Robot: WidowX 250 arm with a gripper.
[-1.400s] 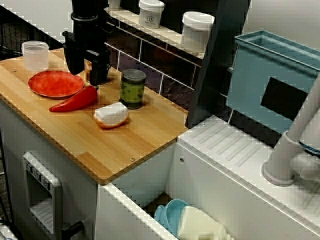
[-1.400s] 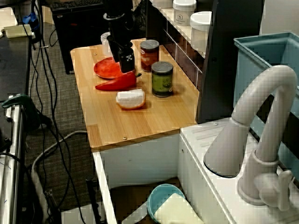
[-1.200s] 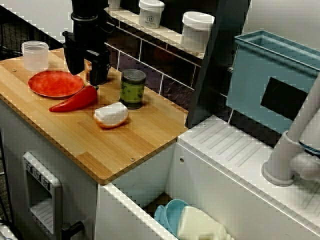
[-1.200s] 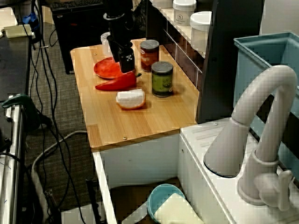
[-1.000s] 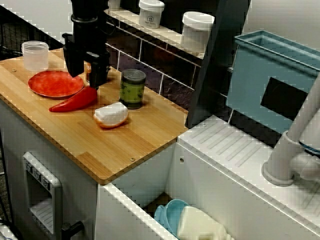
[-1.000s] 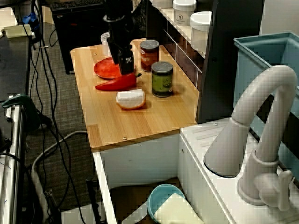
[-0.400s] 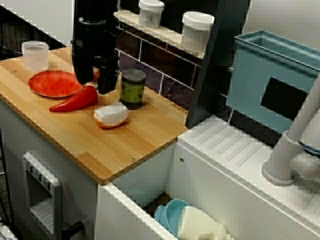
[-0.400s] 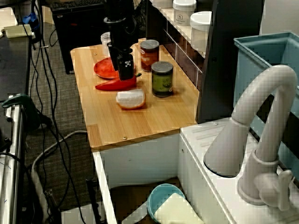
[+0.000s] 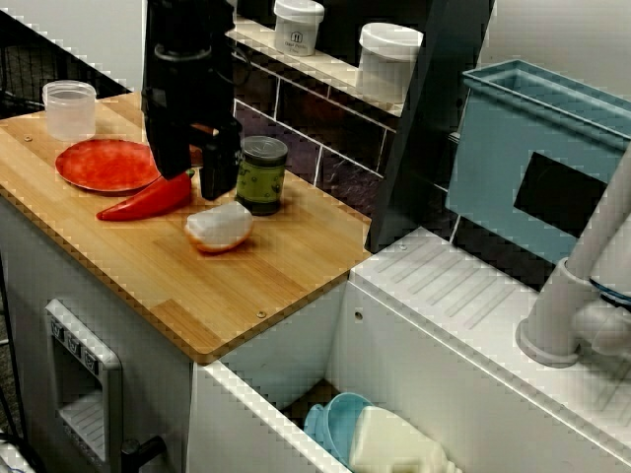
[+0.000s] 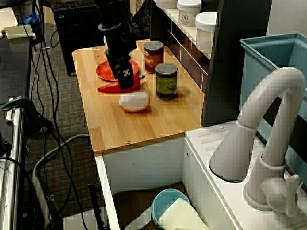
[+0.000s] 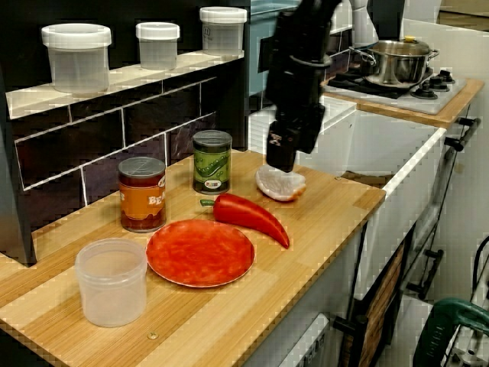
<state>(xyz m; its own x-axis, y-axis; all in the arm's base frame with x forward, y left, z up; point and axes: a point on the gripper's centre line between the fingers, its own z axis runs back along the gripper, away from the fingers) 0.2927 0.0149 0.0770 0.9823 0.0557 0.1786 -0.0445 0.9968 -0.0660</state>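
claw (image 9: 197, 182) hung in the air over the wooden counter (image 9: 256, 286), pointing down, fingers spread wide w/ nothing between them. the gap showed only a bit of the orange can (image 11: 142, 193) behind. nearest to it was the white-and-orange piece (image 11: 281, 186), lying flat on the wood: seen from the cup end, the fingertips sat just above that piece but clear of it, no contact. seen from over the tap, the claw covered the stem end of the red pepper (image 10: 112, 87), so it hovered roughly over the spot between pepper and piece. can't tell closer than that. pepper lay on its side, tip toward the counter's front edge, just beside the red plate (image 11: 200, 252) and apart from the piece. green can (image 9: 261, 174) stood upright near the piece, on the wall side, w/ the orange can upright further along the tiled wall. clear cup (image 11: 111, 280) stood past the plate at the far end of the counter. at the other end was the sink (image 9: 296, 379), w/ a blue bowl (image 9: 335, 422) down in it.
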